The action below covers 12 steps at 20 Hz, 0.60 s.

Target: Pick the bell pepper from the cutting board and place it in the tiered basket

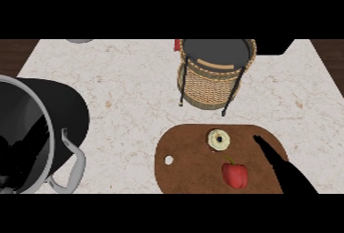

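Observation:
A red bell pepper (235,175) with a green stem lies on the brown cutting board (191,166) near the counter's front. My right hand (282,166) comes in from the lower right, its fingers straight and open. It sits just right of the pepper without touching it, fingertips pointing up-left. The tiered basket (216,73), wicker with a dark round top tray on black legs, stands behind the board. My left hand does not show.
A pale ring-shaped food item (218,139) lies on the board above the pepper. A large black pot (40,136) with a grey handle fills the left side. A small red object (177,44) peeks out behind the basket.

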{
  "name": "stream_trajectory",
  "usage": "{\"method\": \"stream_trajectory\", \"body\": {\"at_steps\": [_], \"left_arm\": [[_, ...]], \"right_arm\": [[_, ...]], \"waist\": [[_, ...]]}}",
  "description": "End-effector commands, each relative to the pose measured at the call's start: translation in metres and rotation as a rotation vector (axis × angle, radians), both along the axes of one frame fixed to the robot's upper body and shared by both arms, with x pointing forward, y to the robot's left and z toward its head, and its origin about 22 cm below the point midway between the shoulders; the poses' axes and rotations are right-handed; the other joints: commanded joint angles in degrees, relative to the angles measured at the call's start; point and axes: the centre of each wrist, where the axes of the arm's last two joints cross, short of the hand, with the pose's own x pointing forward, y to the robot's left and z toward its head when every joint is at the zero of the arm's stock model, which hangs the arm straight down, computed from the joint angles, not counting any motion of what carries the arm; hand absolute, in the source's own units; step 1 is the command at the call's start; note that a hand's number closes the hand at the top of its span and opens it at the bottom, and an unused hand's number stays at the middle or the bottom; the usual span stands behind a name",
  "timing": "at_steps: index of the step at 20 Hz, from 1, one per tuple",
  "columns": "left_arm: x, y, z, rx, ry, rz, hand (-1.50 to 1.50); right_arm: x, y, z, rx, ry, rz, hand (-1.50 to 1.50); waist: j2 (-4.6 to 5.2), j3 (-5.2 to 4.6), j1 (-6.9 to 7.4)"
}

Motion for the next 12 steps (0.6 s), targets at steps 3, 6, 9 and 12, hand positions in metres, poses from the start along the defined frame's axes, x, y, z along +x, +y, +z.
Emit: {"method": "stream_trajectory", "body": {"at_steps": [3,6,9,12], "left_arm": [[-0.007,0.009,-0.009,0.008,0.019,-0.004,0.00],[-0.002,-0.010,-0.017,-0.009,0.008,-0.009,0.00],[0.007,0.012,-0.009,-0.004,0.020,0.024,0.00],[-0.008,0.015,-0.011,-0.025,0.010,0.011,0.00]], "right_arm": [[0.006,-0.014,0.021,-0.090,0.091,-0.047,-1.50],[0.004,-0.002,0.015,-0.090,0.107,-0.076,-1.50],[-0.001,-0.011,0.005,-0.059,0.120,-0.083,-1.50],[-0.005,-0.029,0.002,-0.030,0.143,-0.057,-1.50]], "waist": [[0.20,-0.37,-0.17],[0.22,-0.37,-0.20],[0.24,-0.36,-0.38],[0.19,-0.34,-0.28]]}}
